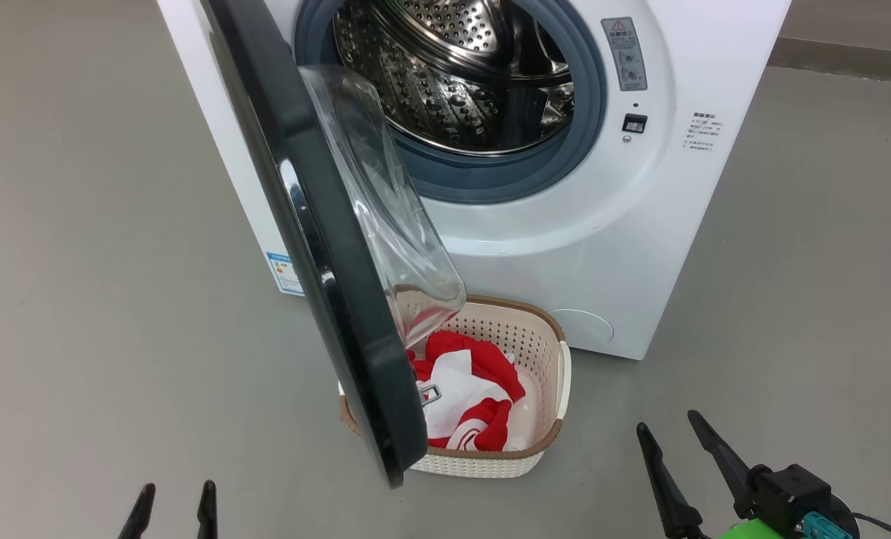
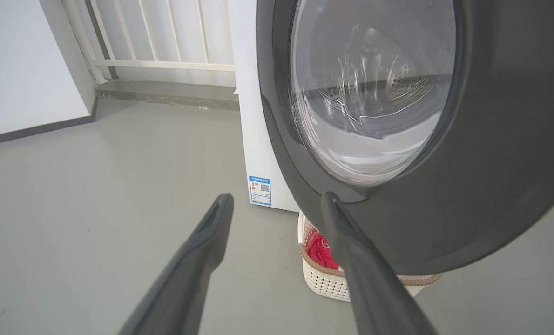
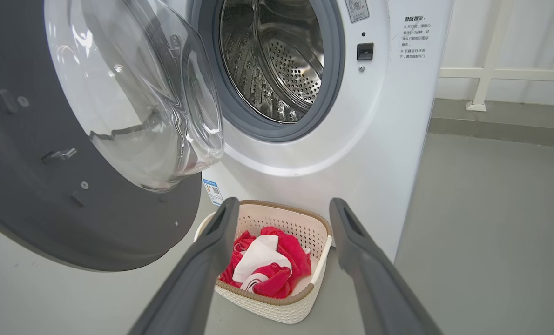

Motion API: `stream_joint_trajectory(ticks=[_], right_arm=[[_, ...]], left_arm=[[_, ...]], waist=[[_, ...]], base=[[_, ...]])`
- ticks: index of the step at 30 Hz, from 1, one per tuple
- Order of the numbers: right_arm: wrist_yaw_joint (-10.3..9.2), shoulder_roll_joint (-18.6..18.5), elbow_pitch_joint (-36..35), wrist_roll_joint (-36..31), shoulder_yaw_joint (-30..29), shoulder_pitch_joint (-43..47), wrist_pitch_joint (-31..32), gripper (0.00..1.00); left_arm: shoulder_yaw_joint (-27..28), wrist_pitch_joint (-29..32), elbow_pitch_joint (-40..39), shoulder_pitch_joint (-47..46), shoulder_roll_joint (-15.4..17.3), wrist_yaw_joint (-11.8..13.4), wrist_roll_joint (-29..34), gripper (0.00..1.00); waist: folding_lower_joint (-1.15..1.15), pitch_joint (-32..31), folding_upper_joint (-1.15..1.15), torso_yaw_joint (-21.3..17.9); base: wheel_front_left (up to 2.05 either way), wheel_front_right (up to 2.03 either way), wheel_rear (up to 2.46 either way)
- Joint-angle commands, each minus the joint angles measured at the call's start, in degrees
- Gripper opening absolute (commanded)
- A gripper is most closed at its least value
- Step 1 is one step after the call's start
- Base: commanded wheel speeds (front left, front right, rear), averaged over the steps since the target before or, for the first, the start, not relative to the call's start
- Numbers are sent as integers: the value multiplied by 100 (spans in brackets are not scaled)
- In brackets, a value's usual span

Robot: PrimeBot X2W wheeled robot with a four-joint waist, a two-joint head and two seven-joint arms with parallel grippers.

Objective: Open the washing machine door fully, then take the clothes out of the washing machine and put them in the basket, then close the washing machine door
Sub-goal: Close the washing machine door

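Observation:
The white washing machine [image 1: 610, 224] stands ahead with its steel drum [image 1: 460, 67] showing no fabric. The washing machine door [image 1: 318, 239] hangs open, swung out edge-on over the basket [image 1: 550, 352]. Red and white clothes [image 1: 464, 397] lie heaped in the basket on the floor in front of the machine. My left gripper [image 1: 174, 494] is open at the lower left, apart from the door's lower edge. My right gripper [image 1: 670, 430] is open at the lower right, to the right of the basket. The left wrist view faces the door's outer side [image 2: 491, 163]. The right wrist view looks at the basket [image 3: 277, 307] and clothes [image 3: 267, 263].
Grey floor [image 1: 78, 299] spreads on both sides of the machine. A white railing [image 2: 165, 42] and a low ledge run along the wall behind. A blue label [image 1: 284, 273] sits on the machine's lower front corner.

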Motion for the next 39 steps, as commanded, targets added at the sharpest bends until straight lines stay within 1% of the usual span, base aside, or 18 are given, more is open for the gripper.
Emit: stream_joint_trajectory(ticks=[1, 2, 3, 4, 8, 11, 14, 19, 21, 23, 25, 27, 28, 30, 31, 32, 35, 39], right_arm=[[37, -42, -132, 1, 122, -107, -37, 100], [37, -41, -134, 0, 121, -107, -37, 100], [37, -40, -136, -1, 120, -108, -37, 100], [37, -38, -137, -1, 118, -110, -37, 100], [37, -32, -149, -3, 114, -111, -37, 100], [37, -29, -157, 2, 126, -106, -37, 100], [37, -25, -157, 4, 147, -112, -37, 100], [37, -18, -171, 4, 142, -115, -37, 100], [37, -16, -177, 2, 128, -119, -37, 100], [37, -14, -180, -2, 115, -131, -37, 100], [37, -11, -195, -6, 100, -146, -37, 100], [37, -8, -209, -10, 98, -171, -37, 100], [37, -8, -209, -10, 98, -171, -37, 100], [37, -5, -223, -8, 97, -193, -37, 100], [37, -3, -235, -10, 100, -214, -37, 100], [37, -3, -235, -10, 100, -214, -37, 100], [37, -1, -252, -22, 99, -247, -37, 100], [37, 0, -257, -48, 95, -310, -37, 100]], left_arm=[[159, -70, -176, -146, 15, -31, -89, 79], [139, -70, -196, -164, 15, -31, -143, 44], [116, -70, -217, -187, 15, -31, -238, 20], [95, -70, -257, -219, 16, -31, -372, 0], [200, -70, -417, -380, 95, -31, -1278, 0], [99, -70, -471, -540, 426, -31, -2140, 0], [-58, -70, -500, -700, 736, -31, -3417, 0], [-615, -42, -782, -894, 1573, -31, -5766, 0], [-806, 302, -930, -964, 1923, -31, -6786, 0], [-858, 822, -1121, -1025, 2181, -31, -7709, 0], [-846, 1441, -1347, -1065, 2409, -31, -8372, 0], [-718, 1938, -1562, -1096, 2497, -31, -8837, 0], [-718, 1938, -1562, -1096, 2497, -31, -8837, 0], [-593, 2494, -1750, -1119, 2498, -31, -9180, 0], [-441, 2973, -1877, -1137, 2456, -31, -9309, 0], [-441, 2973, -1877, -1137, 2456, -31, -9309, 0], [-260, 3526, -1920, -1210, 2275, -31, -9309, 0], [-197, 4112, -1930, -1380, 1920, -31, -9193, 0]], waist=[[0, 7, 0, 2], [0, 12, 0, 4], [0, 17, 0, 7], [0, 22, 0, 11], [0, 41, 0, 28], [0, 53, 0, 23], [0, 65, 0, -3], [0, 111, 0, -48], [0, 137, 0, -63], [0, 161, 0, -81], [0, 194, 0, -105], [0, 231, 0, -127], [0, 231, 0, -127], [0, 264, 0, -145], [0, 303, 0, -165], [0, 303, 0, -165], [0, 371, 0, -199], [0, 481, 0, -260]], base=[[0, 0, 0], [0, 0, 0], [0, 0, 0], [0, 0, 0], [0, 0, 0], [0, 0, 0], [0, 0, 0], [0, 0, 0], [0, 0, 0], [0, 0, 0], [0, 0, 0], [0, 0, 0], [0, 0, 0], [0, 0, 0], [0, 0, 0], [0, 0, 0], [0, 0, 0], [0, 0, 0]])
